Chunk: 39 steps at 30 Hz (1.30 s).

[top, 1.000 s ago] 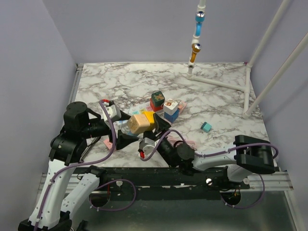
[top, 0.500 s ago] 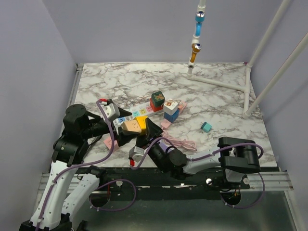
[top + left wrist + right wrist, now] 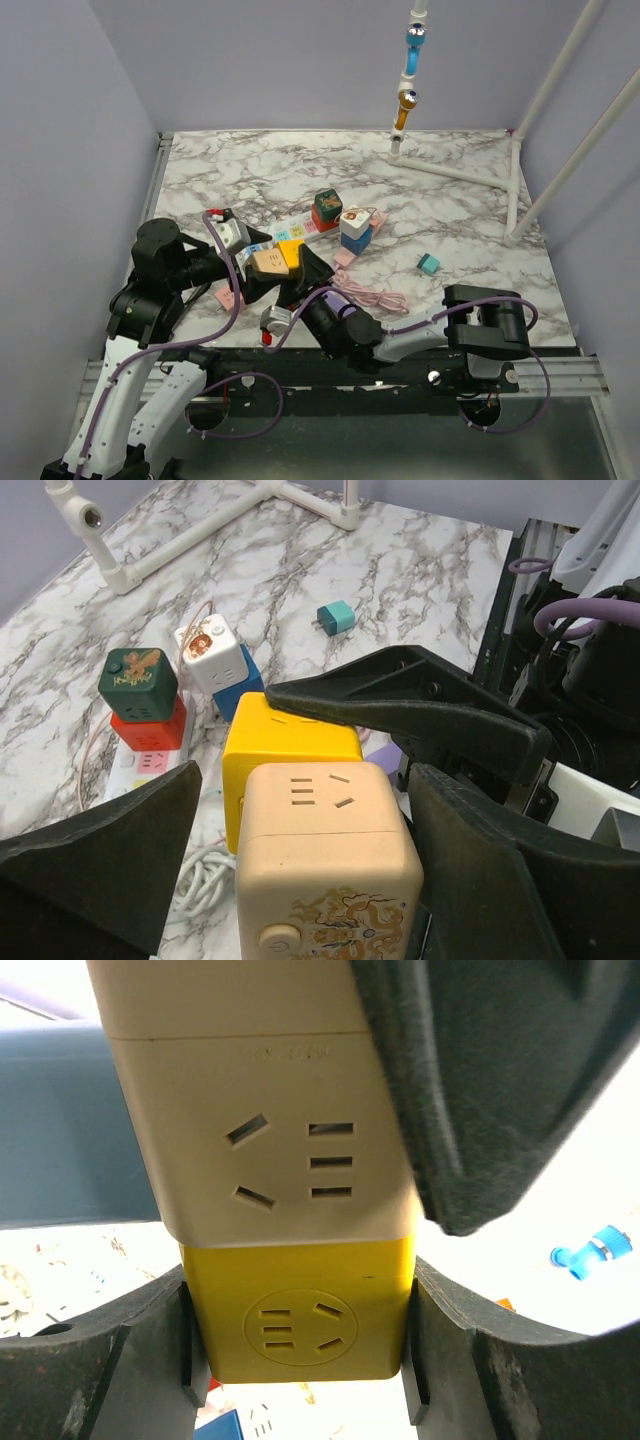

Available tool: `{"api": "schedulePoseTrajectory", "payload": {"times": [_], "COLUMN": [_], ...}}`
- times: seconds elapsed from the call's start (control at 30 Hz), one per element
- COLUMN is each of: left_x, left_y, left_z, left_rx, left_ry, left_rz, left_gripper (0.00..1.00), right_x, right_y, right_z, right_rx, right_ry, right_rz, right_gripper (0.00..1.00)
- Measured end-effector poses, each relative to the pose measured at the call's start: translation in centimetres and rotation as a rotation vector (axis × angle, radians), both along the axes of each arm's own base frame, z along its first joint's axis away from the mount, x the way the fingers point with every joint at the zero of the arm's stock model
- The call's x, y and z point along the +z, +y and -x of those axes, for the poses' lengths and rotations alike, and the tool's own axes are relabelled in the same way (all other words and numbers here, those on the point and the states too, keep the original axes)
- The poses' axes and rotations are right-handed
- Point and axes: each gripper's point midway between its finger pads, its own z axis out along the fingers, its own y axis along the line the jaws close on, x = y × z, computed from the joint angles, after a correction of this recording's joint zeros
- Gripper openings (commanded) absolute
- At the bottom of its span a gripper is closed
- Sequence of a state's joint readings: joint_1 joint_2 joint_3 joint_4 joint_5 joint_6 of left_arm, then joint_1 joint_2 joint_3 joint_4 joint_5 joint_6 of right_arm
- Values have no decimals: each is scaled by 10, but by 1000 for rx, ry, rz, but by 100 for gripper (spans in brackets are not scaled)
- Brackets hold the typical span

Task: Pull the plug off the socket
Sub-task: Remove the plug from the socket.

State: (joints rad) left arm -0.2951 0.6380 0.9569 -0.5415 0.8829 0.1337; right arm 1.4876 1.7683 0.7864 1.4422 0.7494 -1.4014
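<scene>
A beige cube adapter [image 3: 268, 262] is plugged onto a yellow cube socket [image 3: 293, 254], and both are held well up over the table's left middle. My right gripper [image 3: 300, 268] is shut on the yellow cube [image 3: 300, 1310], with a pad flat on each side. My left gripper [image 3: 262, 266] straddles the beige cube [image 3: 325, 860]. Its right finger [image 3: 500, 880] touches the cube, and a gap shows beside the left finger [image 3: 100, 870]. The right gripper's finger [image 3: 400, 695] lies over the yellow cube [image 3: 290, 750]. The beige cube [image 3: 270, 1130] fills the top of the right wrist view.
A power strip behind holds a green cube on a red one [image 3: 326, 208], and a pink strip holds a white cube on a blue one [image 3: 356, 228]. A teal plug [image 3: 429, 263] lies to the right, and a pink cable [image 3: 370, 295] at the front. A white pipe frame [image 3: 515, 180] stands at the back right.
The joined cubes have moved slightly to the left with both grippers. The right arm has swung left. A gap now shows at the left gripper's left finger.
</scene>
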Motion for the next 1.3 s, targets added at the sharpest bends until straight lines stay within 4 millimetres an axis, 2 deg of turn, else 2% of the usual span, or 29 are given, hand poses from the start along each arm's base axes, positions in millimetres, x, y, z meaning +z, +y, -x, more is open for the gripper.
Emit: {"api": "schedulePoseTrajectory", "payload": {"times": [0.1, 0.17, 0.2, 0.5, 0.67, 0.77, 0.87, 1.0, 1.03, 1.13, 1.3], "left_x": [-4, -8, -9, -3, -4, -7, -10, -11, -12, -12, -12], "left_y": [0, 1, 1, 4, 5, 5, 5, 4, 4, 3, 1], "left_z": [-1, -2, -2, 6, 6, 6, 5, 3, 3, 0, -2], "left_rx": [-1, 0, 0, 4, 3, 0, 0, -3, -4, -4, -3], "left_ry": [8, 21, 23, -26, -34, -35, -33, -24, -21, -15, 8], "left_rz": [-11, -23, -26, -24, -30, -39, -43, -47, -48, -46, -40], "left_gripper": [85, 97, 98, 98, 92, 84, 69, 35, 23, 1, 0], "right_x": [0, 0, 1, 1, 3, 5, 6, 6, 5, 4, 3], "right_y": [0, 0, 0, -3, -5, -6, -7, -7, -8, -9, -11], "right_z": [0, 0, 0, -1, -2, -2, -2, -2, -3, -4, -5], "right_rx": [-1, -3, -3, -13, -16, -15, -14, -15, -20, -27, -35], "right_ry": [-3, -3, -3, 11, 20, 23, 24, 31, 34, 42, 53], "right_rz": [2, 3, 2, -12, -28, -37, -44, -49, -51, -56, -63], "right_gripper": [1, 1, 1, 1, 1, 1, 1, 1, 1, 1, 1]}}
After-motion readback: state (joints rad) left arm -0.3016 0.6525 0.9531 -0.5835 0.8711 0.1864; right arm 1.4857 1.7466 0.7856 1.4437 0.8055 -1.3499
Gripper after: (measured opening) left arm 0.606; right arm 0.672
